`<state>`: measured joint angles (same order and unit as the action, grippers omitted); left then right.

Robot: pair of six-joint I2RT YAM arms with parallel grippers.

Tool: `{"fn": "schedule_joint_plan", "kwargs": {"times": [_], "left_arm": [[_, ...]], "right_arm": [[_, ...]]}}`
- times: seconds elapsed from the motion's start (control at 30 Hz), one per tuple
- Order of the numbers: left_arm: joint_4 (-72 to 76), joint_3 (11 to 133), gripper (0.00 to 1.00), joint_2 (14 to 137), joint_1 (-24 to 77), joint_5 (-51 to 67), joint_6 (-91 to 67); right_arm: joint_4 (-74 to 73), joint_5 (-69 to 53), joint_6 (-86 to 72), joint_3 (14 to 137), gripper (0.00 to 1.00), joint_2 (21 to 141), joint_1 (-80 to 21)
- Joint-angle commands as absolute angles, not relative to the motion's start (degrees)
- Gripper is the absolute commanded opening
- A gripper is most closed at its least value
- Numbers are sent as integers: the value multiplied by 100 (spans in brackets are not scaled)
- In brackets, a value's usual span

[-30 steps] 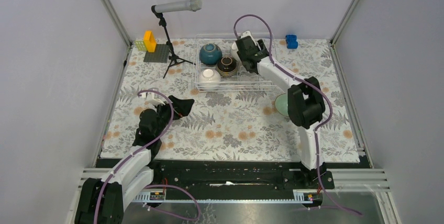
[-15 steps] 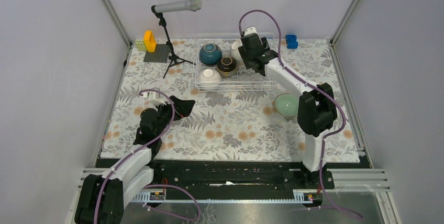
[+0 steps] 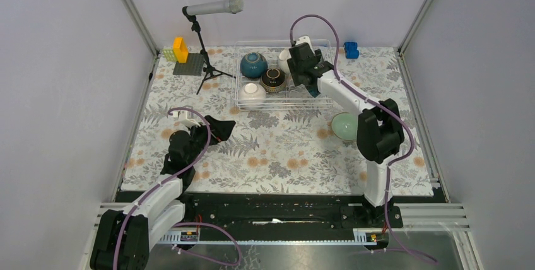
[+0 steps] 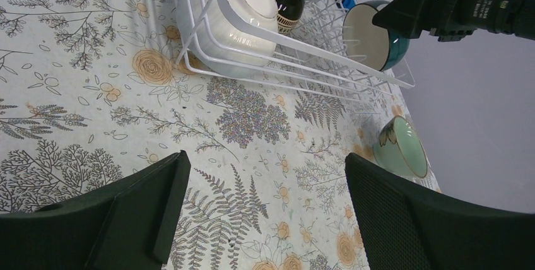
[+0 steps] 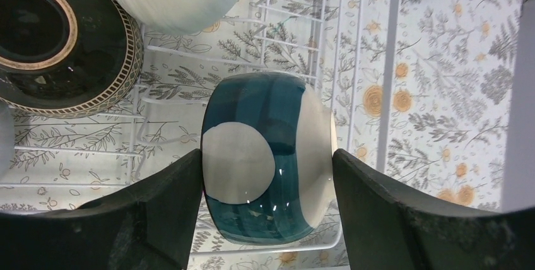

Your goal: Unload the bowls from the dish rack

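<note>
The white wire dish rack (image 3: 282, 102) stands at the back middle. In it are a teal-blue bowl (image 3: 253, 64), a dark brown bowl (image 3: 274, 78), a white bowl (image 3: 252, 92) and another white bowl (image 3: 285, 57). My right gripper (image 3: 310, 82) reaches into the rack's right end. In the right wrist view it (image 5: 268, 156) is shut on a second teal-blue bowl (image 5: 277, 125) lying on its side, one finger on the base and one on the rim. A pale mint bowl (image 3: 344, 126) sits on the mat. My left gripper (image 3: 213, 130) is open and empty, low over the mat.
A microphone on a tripod (image 3: 205, 43) stands left of the rack. A grey baseplate with yellow blocks (image 3: 187, 63) is at the back left. A blue block (image 3: 351, 50) lies to the right of the rack's back right corner. Grey walls close the sides.
My right gripper has shifted a little right in the rack's right end, and the arm's elbow swung right, uncovering the mint bowl. The left arm has not moved.
</note>
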<state>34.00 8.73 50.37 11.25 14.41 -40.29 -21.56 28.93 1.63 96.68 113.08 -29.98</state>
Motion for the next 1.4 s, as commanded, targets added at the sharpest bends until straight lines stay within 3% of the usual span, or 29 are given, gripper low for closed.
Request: {"fn": "schedule_joint_plan", "kwargs": {"times": [0.0,0.2,0.37,0.47,0.53,0.77,1.1,1.37], "left_arm": [[3712,1011,98,5035,1134,1595,-3903],[3683,1020,98,4988,1134,1588,-3902],[3673,1020,98,4974,1134,1607,-3918],[3673,1024,98,4974,1134,1618,-3927],[3680,1023,98,4971,1134,1626,-3929],[3685,1030,98,4991,1134,1643,-3946],[3709,1033,98,5016,1134,1649,-3947],[3691,1037,98,5000,1134,1659,-3955]], "right_arm": [[-2150,3071,-447,10044,60,11426,-2915],[-2164,2381,-1066,10013,61,11525,-2495],[-2190,2600,-1072,9988,76,11632,-2395],[-2307,2931,-985,10031,92,11675,-2395],[-2400,3143,-891,10070,95,11708,-2399],[-2583,3804,-580,10075,89,11700,-2409],[-2672,4290,-481,10079,57,11632,-2511],[-2811,4758,-301,10256,43,11870,-2592]]}}
